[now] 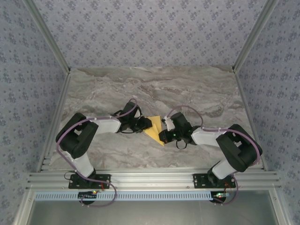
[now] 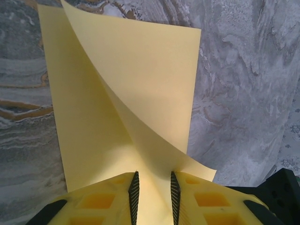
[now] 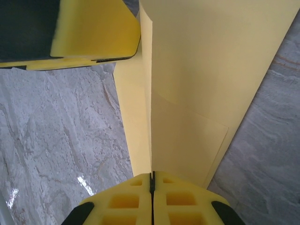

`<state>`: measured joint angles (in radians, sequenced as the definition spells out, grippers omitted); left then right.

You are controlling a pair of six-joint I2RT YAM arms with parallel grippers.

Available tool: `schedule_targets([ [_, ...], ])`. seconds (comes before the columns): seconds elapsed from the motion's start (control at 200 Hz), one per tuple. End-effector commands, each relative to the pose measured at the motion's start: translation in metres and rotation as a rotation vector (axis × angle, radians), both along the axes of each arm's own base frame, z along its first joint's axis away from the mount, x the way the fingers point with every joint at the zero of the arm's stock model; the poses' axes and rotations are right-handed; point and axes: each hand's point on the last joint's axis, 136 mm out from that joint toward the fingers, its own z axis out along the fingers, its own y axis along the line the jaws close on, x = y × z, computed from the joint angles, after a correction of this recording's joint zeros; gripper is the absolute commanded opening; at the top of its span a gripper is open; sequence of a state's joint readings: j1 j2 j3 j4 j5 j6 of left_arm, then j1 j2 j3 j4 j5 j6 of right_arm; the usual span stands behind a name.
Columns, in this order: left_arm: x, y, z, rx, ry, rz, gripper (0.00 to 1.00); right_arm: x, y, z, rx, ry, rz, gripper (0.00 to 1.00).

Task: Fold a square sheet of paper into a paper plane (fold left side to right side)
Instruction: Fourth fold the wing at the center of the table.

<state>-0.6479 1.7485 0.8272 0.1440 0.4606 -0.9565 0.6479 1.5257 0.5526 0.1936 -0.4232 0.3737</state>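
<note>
The mustard-yellow square sheet of paper (image 1: 154, 129) hangs between my two grippers over the middle of the table, partly doubled over. In the left wrist view the sheet (image 2: 131, 84) curls upward, one layer lifted off the other. My left gripper (image 2: 153, 174) stands partly open; the curled paper runs through the gap and its ribbed pads (image 2: 134, 197) stay apart. My right gripper (image 3: 152, 174) is shut on the near edge of the sheet (image 3: 201, 70), the pads pressed together at the fold line. A yellow finger of the left gripper (image 3: 93, 28) shows just beyond the paper there.
The marble table (image 1: 164, 89) stretches behind and to both sides of the arms. Patterned walls with metal posts (image 1: 47, 33) close in the back and sides. An aluminium rail (image 1: 154, 180) runs along the near edge, carrying both arm bases.
</note>
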Motion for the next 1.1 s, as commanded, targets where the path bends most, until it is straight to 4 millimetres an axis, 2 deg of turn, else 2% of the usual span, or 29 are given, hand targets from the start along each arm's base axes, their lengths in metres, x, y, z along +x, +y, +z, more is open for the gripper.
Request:
schedule_targets([
  [0.0, 0.007, -0.011, 0.007, -0.032, -0.009, -0.013, 0.27, -0.002, 0.0, 0.003, 0.029, 0.011, -0.003, 0.05],
  [0.35, 0.008, -0.017, 0.0, -0.025, 0.002, -0.023, 0.29, -0.004, -0.002, 0.0, 0.031, 0.033, -0.003, 0.06],
  [0.844, 0.0, -0.008, -0.023, 0.053, 0.046, -0.033, 0.3, -0.001, 0.001, 0.003, 0.046, 0.044, 0.01, 0.1],
  [0.944, 0.0, -0.007, -0.023, 0.056, 0.046, -0.032, 0.3, 0.003, 0.001, 0.011, 0.069, 0.032, -0.003, 0.14],
  [1.094, 0.0, -0.008, -0.022, 0.054, 0.045, -0.034, 0.3, 0.012, 0.002, 0.035, 0.164, 0.027, -0.018, 0.3],
])
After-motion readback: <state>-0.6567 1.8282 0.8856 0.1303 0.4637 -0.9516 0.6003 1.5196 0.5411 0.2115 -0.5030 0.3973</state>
